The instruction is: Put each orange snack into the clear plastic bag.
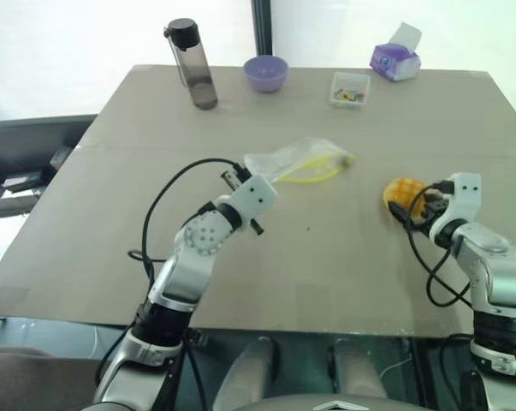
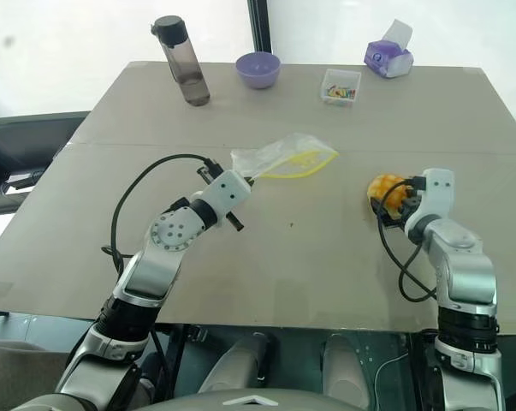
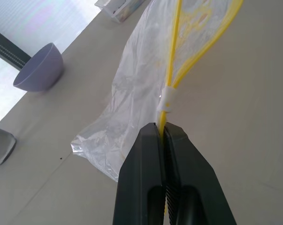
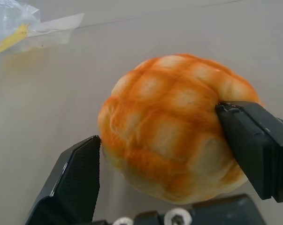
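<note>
The orange snack (image 4: 179, 129), a domed bun with a darker criss-cross crust, sits on the counter (image 1: 326, 265) well to the right of the clear plastic bag (image 1: 296, 161) and nearer the robot. The right tool (image 4: 172, 161) has its two black fingers spread wide around the bun: one pad rests against the crust on one side, while the other stands just off the opposite side, so the bun is bracketed but not yet squeezed. The left tool (image 3: 164, 154) is pressed together on the bag's yellow zip strip, just below the small white slider, pinching that edge while the crinkled film trails away across the counter. The bun looks light and soft, likely to dent or crumble under a hard squeeze, so a gentle hold across its widest part, low on the sides rather than over the dome, seems safest. The bag is thin, limp and slippery; held by one edge alone its mouth will probably sag flat, so the stiffer zip strip is the sensible place to grip it, and the opening may need coaxing apart.
</note>
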### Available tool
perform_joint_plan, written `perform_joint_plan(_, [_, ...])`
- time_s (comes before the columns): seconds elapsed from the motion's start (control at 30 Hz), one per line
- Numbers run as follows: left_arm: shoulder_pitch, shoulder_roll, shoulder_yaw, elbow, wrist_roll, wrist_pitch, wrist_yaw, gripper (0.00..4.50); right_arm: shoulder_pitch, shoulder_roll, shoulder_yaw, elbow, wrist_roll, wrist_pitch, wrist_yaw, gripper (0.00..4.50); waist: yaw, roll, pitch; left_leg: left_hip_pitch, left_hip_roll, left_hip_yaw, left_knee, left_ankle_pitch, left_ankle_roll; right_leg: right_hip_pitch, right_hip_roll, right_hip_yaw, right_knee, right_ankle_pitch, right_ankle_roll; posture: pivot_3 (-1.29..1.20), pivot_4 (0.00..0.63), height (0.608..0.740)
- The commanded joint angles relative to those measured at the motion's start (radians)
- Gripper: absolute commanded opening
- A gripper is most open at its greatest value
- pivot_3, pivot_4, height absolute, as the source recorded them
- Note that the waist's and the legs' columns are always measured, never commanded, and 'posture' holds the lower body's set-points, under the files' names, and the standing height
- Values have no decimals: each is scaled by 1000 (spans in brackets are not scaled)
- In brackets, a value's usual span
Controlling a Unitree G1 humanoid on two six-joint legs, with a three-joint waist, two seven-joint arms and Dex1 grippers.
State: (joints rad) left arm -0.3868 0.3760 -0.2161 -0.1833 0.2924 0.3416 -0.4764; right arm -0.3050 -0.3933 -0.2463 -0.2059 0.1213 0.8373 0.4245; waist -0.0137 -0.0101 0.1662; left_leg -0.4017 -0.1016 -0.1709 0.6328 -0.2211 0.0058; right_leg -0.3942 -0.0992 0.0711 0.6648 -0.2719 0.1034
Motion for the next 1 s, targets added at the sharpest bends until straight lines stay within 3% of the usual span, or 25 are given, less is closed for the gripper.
perform_joint_plan(0.03, [1,0,-6,-48,8,-4,11,0,16,-35,40,19,-14,-24,-8,3225,0,0,0,0,0,0,0,0,0,0,0,0,0,0,0,0,150,739])
perform_joint_plan(0.27, [17,5,-9,-57,13,-4,16,0,28,-71,84,44,-28,-75,-16,77,0,0,0,0,0,0,0,0,0,0,0,0,0,0,0,0,150,739])
perform_joint_plan(0.43, [54,-2,0,-53,0,-28,34,0,35,-58,90,-28,22,-205,25,24,-2,0,0,0,0,0,0,0,0,0,0,0,0,0,0,0,150,739])
perform_joint_plan(0.7, [114,-10,-9,-48,-14,-95,51,0,101,-52,120,-280,277,-165,218,24,2,0,0,0,0,0,0,-1,1,0,0,0,-1,0,0,0,150,739])
perform_joint_plan(1.0, [112,-25,-28,-46,-7,-107,53,0,102,-119,242,-283,270,-157,244,24,0,0,0,0,0,-1,0,-1,1,0,0,-1,-1,0,0,0,150,739])
